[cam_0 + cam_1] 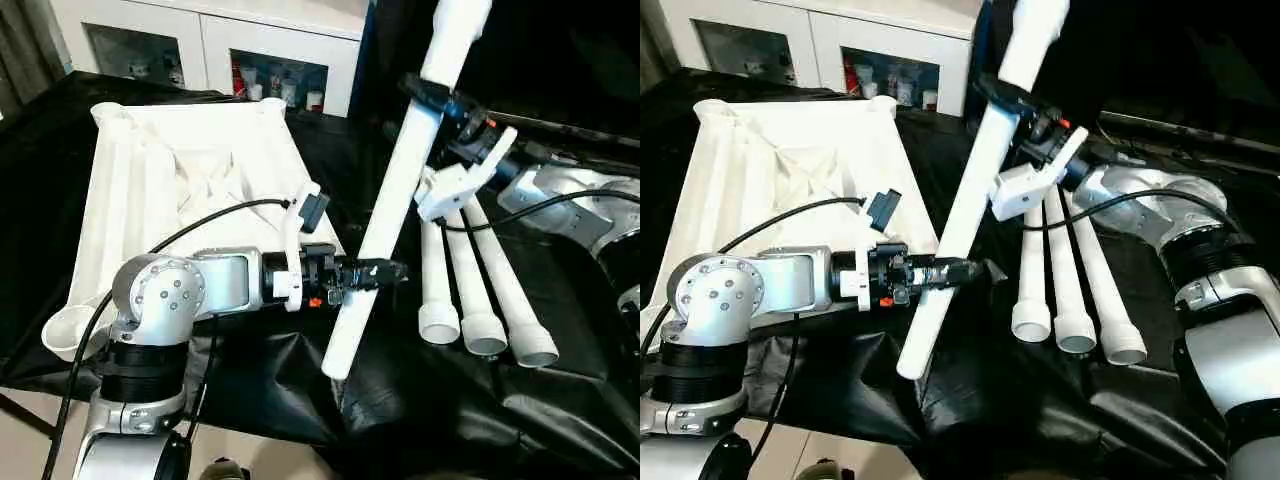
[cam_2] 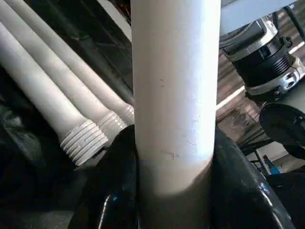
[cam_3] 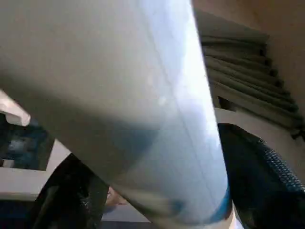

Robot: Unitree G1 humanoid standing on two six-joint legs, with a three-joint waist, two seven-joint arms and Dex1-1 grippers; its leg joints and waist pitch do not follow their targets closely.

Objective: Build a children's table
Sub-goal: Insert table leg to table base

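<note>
Currently mid-handover: both hands grip one leg [image 1: 400, 190], left hand [image 1: 368, 272] low, right hand [image 1: 440, 100] high. Tabletop [image 1: 190, 170] lies ribs-up, far left on the desk [image 1: 560, 400]. Next: aim the leg's end at a corner socket [image 1: 70, 330].

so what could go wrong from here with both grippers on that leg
The leg stands tilted in the air, left gripper low, right gripper high; if the arms pull unevenly it may twist or slip. Its low end hangs by the three spare legs and could knock them. The tabletop lies right beside the leg, so the swing over is short.
</note>
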